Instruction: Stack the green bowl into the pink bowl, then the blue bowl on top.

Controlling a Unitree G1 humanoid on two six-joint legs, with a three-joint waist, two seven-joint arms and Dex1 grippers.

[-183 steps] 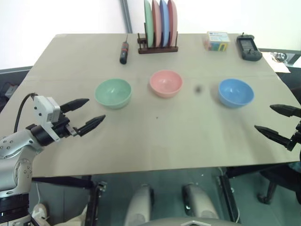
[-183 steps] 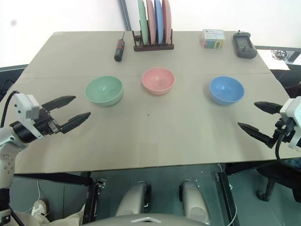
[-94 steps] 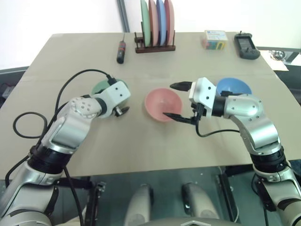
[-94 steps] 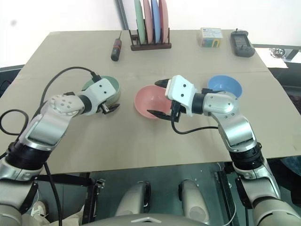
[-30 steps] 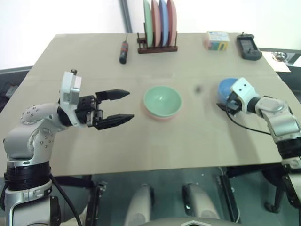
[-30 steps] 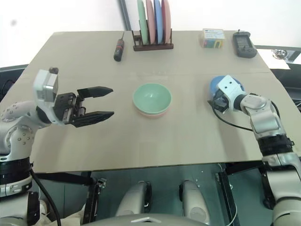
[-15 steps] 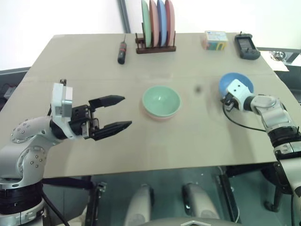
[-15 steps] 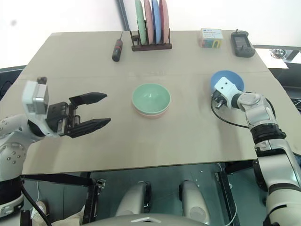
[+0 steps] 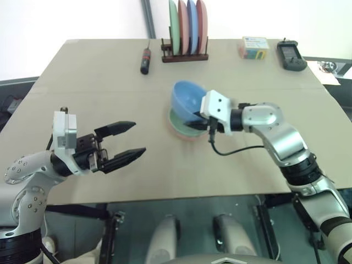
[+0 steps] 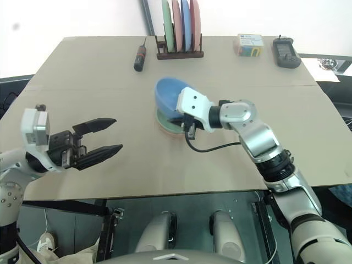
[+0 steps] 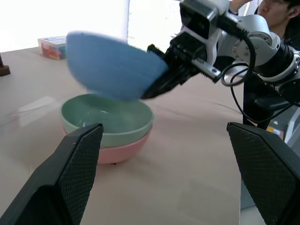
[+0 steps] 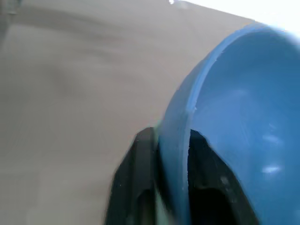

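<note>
The green bowl (image 11: 110, 124) sits nested inside the pink bowl (image 11: 123, 149) at the middle of the table. My right gripper (image 12: 172, 159) is shut on the rim of the blue bowl (image 9: 187, 98), one finger inside and one outside. The blue bowl hangs tilted just above the green bowl (image 9: 175, 122), apart from it in the left wrist view. My left gripper (image 9: 137, 137) stands open and empty to the left of the stack, pointing toward it with a wide gap of bare table between.
At the table's far edge stand a rack of upright plates (image 9: 186, 25), a screwdriver (image 9: 144, 59), a small coloured box (image 9: 253, 48) and a black device (image 9: 290, 56). A person (image 11: 276, 9) shows beyond the table in the left wrist view.
My right arm has swung left with the blue bowl, from the table's right side to above the green-in-pink stack. The left gripper has drawn back slightly, still open.
</note>
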